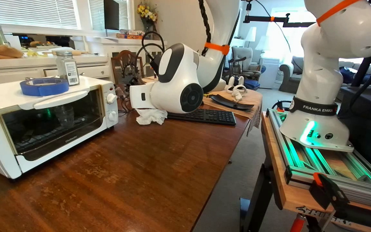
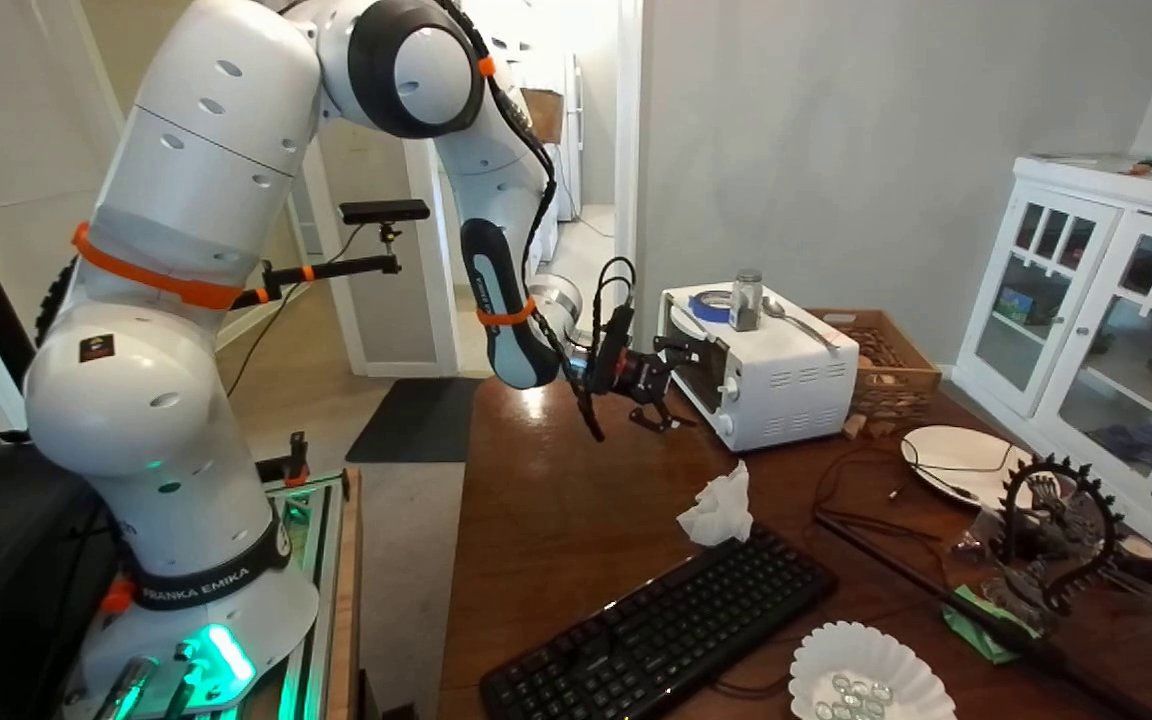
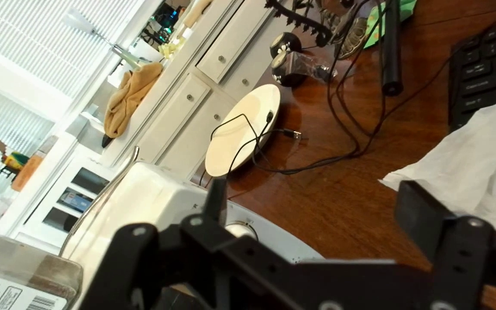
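A gray wall and a white glass-doored cabinet stand beyond the glossy brown wooden table, whose finish is scuffed in pale patches. On it sits the white toaster oven, with a black keyboard well apart. The robot's fingers hang near the oven's front, spread wide and free. A jar and a blue tape roll rest on the oven's top.

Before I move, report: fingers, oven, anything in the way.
Fingers open, empty. Oven close by, contact unclear. Jar and tape on top, could be in the way.
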Available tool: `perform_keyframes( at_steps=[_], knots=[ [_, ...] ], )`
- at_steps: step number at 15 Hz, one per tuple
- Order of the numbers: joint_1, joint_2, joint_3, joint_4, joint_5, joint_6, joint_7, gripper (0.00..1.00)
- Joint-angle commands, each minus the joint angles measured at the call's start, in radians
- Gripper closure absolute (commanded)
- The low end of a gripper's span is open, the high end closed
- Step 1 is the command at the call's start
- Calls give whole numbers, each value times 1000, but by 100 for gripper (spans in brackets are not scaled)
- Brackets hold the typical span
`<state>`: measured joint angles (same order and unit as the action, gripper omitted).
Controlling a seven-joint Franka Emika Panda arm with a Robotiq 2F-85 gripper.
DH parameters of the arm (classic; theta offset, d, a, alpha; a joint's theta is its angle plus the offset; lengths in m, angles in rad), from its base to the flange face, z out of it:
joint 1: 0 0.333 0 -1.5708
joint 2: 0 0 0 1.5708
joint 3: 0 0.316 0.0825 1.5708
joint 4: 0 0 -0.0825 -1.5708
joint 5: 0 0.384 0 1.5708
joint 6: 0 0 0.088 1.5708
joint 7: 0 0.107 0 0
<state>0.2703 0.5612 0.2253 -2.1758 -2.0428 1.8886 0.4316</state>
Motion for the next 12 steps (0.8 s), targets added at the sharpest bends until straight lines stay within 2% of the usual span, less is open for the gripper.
perform_keyframes(
  at_steps=[1,3,5,7,8,9,12],
  knots=[
    [-5,67,4,27,-83,-52,56,0],
    [-5,91,6,39,-102,-83,70,5],
    [-5,114,7,54,-120,-112,75,17],
    [-3,132,9,73,-135,-134,71,18],
    [-2,142,10,85,-145,-140,67,28],
    [-1,151,12,95,-153,-147,65,23],
    [7,182,13,137,-186,-154,54,26]
  ],
)
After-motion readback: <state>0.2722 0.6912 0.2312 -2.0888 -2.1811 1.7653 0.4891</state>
